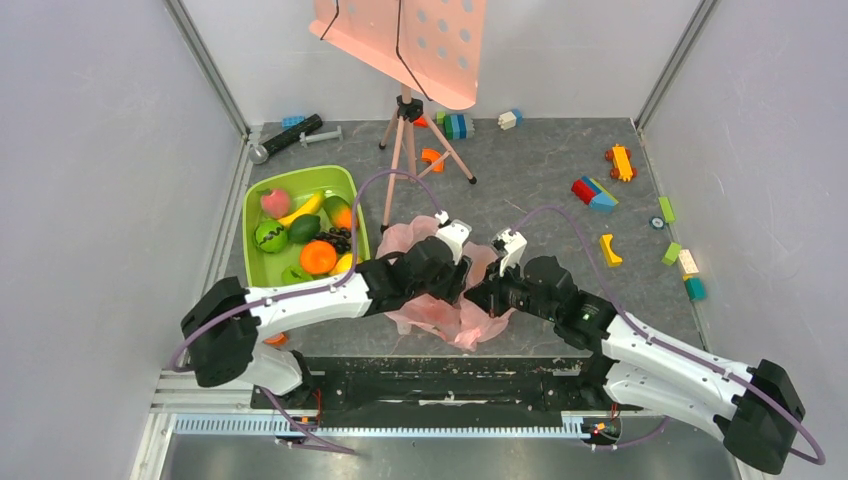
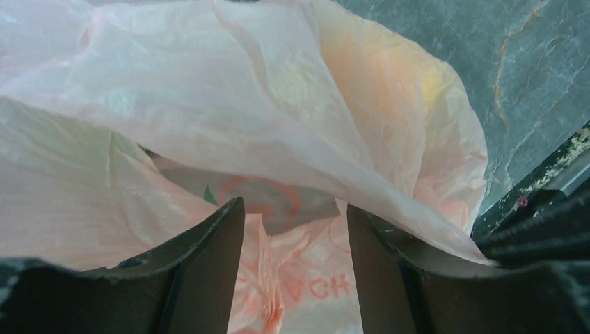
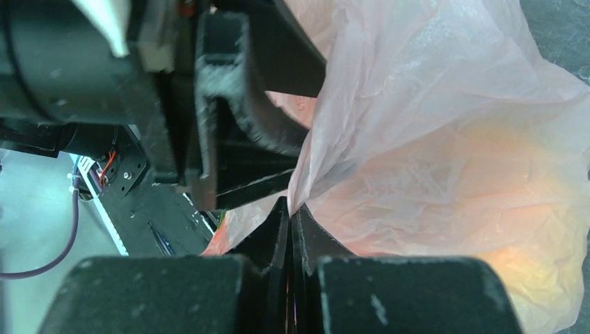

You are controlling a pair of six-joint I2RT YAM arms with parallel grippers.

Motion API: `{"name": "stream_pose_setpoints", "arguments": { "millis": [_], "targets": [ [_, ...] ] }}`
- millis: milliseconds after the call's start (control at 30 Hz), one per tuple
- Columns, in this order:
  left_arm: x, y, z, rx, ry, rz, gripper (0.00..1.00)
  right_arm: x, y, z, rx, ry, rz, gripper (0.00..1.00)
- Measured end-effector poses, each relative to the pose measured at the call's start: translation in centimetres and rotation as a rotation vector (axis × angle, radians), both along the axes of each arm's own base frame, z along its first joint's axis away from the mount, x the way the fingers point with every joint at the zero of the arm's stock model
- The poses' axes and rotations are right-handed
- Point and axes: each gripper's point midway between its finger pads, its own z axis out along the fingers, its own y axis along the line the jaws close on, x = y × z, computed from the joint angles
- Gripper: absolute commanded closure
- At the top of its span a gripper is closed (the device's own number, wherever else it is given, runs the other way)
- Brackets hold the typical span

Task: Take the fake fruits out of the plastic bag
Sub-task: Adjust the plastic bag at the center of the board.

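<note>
Pinching the plastic bag (image 3: 445,153) at its edge, my right gripper (image 3: 289,221) is clamped tight on the film. My left gripper (image 2: 295,229) stands parted, bag folds lying between and ahead of its jaws.

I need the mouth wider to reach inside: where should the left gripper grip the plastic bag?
Take the plastic bag by the free edge of its upper flap, which droops over the opening. Come in from the mouth side with the left gripper straddling that edge; the right gripper pinches another fold.
</note>
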Motion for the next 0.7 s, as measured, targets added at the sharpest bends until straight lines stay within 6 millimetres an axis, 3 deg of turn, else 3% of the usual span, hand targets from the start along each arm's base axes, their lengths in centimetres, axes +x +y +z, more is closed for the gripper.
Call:
{"name": "stream_pose_setpoints", "arguments": {
  "millis": [167, 400, 700],
  "targets": [
    [1.5, -1.0, -1.6, -0.037, 0.035, 0.012, 0.38, -0.1, 0.1, -0.2, 0.027, 0.014, -0.010, 1.00],
    [1.9, -1.1, -4.9, 0.020, 0.082, 0.015, 0.36, -0.1, 0.2, -0.1, 0.045, 0.023, -0.015, 0.99],
    [4.9, 1.1, -4.6, 0.041, 0.041, 0.121, 0.34, 0.1, 0.6, 0.0, 0.054, 0.019, -0.012, 0.99]
  ]
}}
